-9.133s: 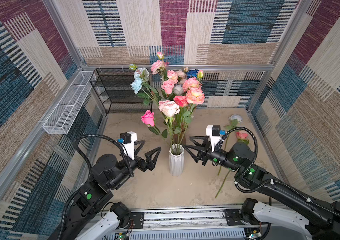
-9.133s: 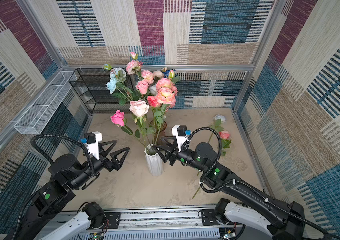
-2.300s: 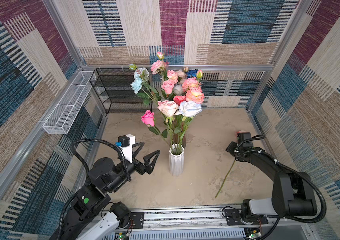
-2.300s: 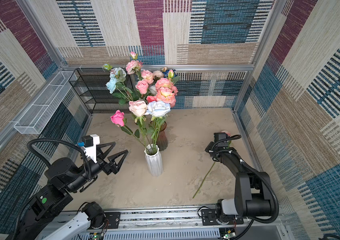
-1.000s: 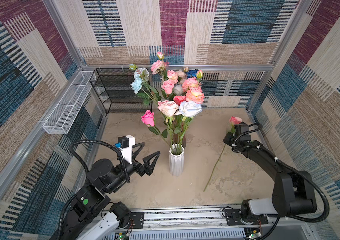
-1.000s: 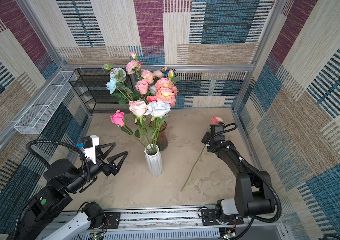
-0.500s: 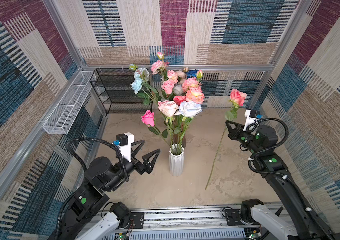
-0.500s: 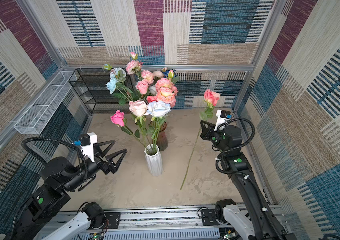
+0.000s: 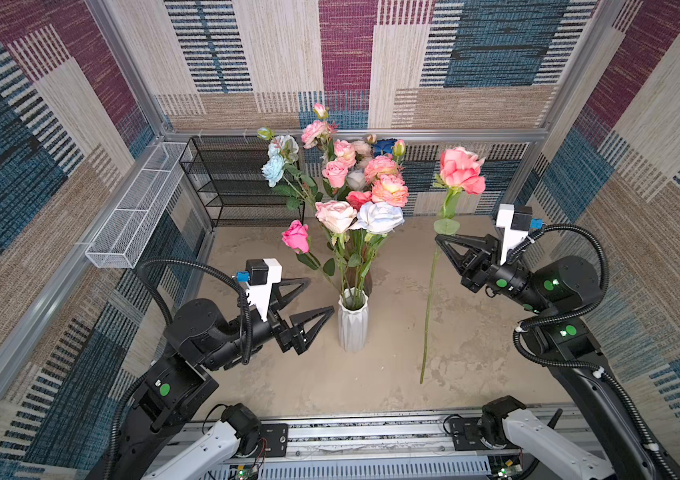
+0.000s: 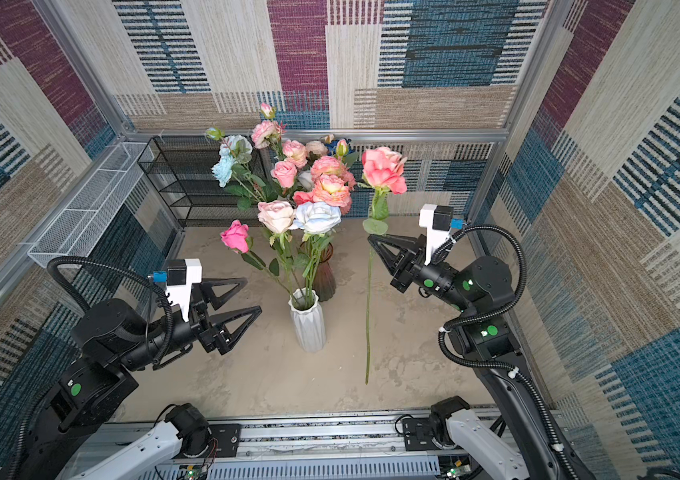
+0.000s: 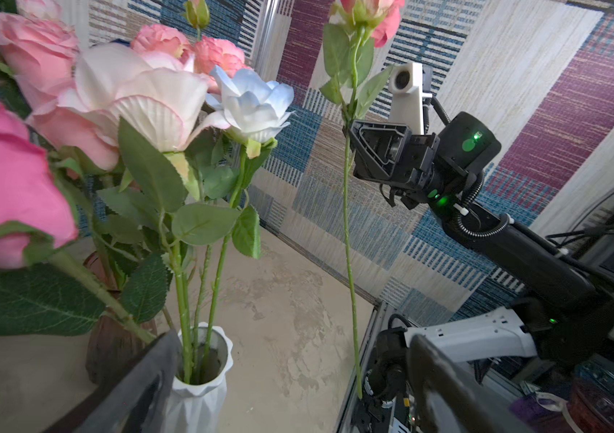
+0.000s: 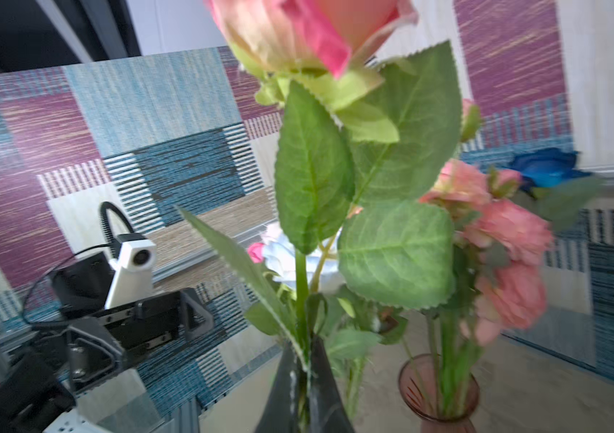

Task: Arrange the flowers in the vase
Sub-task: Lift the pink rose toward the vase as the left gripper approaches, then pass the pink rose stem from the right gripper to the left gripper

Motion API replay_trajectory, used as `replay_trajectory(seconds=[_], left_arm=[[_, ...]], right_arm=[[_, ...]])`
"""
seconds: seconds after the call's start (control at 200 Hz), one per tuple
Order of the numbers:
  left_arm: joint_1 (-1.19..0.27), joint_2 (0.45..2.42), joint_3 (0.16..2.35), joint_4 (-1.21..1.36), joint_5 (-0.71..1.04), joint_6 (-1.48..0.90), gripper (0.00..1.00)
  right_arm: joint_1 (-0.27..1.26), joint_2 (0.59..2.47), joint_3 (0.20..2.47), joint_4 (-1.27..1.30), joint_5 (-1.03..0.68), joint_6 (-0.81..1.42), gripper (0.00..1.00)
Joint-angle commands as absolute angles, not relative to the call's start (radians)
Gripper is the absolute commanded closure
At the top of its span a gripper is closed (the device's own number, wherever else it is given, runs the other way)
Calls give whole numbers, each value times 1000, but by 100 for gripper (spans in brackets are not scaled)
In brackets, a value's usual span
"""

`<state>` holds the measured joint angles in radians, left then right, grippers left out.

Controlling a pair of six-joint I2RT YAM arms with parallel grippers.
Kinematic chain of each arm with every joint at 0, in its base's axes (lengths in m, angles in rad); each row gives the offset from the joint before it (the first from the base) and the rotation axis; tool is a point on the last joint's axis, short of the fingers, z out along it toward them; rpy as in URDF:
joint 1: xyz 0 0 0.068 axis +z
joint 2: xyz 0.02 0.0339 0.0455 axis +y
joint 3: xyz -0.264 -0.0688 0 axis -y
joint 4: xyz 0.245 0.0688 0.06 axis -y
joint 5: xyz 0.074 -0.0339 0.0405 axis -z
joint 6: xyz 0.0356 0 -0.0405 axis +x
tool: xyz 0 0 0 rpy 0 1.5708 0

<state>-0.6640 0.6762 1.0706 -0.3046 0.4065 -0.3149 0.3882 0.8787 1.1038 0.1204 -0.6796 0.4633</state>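
Item in hand: one pink rose (image 9: 460, 170), pinched by my right gripper (image 9: 438, 238) on the stem (image 9: 429, 299) just under the lowest leaf. Its fingers (image 9: 448, 242) are closed tight on the stem, as the right wrist view confirms. Change noted: a couple of seconds ago this rose lay flat on the floor (image 9: 392, 374) with the gripper down on it. Now it stands upright, bloom well above the fingers and most of the stem hanging straight below them. Its cut end is near the floor; touching or not, I cannot tell. Left gripper (image 9: 320, 296): empty, fingers (image 9: 323, 313) spread wide, much where it was a second ago. Vase (image 9: 352, 324), white: just beyond the left fingertips, and well to the side of and below the right fingers. Flowers (image 9: 375, 216) already in it: at least a pink, a pale pink and a white rose. More stand in a brown vase (image 10: 323, 278) behind. Meaning for the task, as I judge it: pickup is done, and I see nothing else loose on the floor, so this is likely the last stem. The cut end hangs lower than the vase mouth, so I must raise it, carry it across, then lower it among crowded stems.
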Motion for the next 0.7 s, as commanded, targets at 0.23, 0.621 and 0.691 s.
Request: replay_trajectory(seconds=[0.23,0.621,0.691], left_arm=[[-664,805,1126,-56,747,-428,19],[-664,882,1142,54,831,-500,37],[-664,884,1137,68,837,-507,40]], right_arm=[[807,1068,1324,137,-554,275,100],[946,1196,1414,179,-528,223,100],[946,1202,1411,184,-526,227,100]])
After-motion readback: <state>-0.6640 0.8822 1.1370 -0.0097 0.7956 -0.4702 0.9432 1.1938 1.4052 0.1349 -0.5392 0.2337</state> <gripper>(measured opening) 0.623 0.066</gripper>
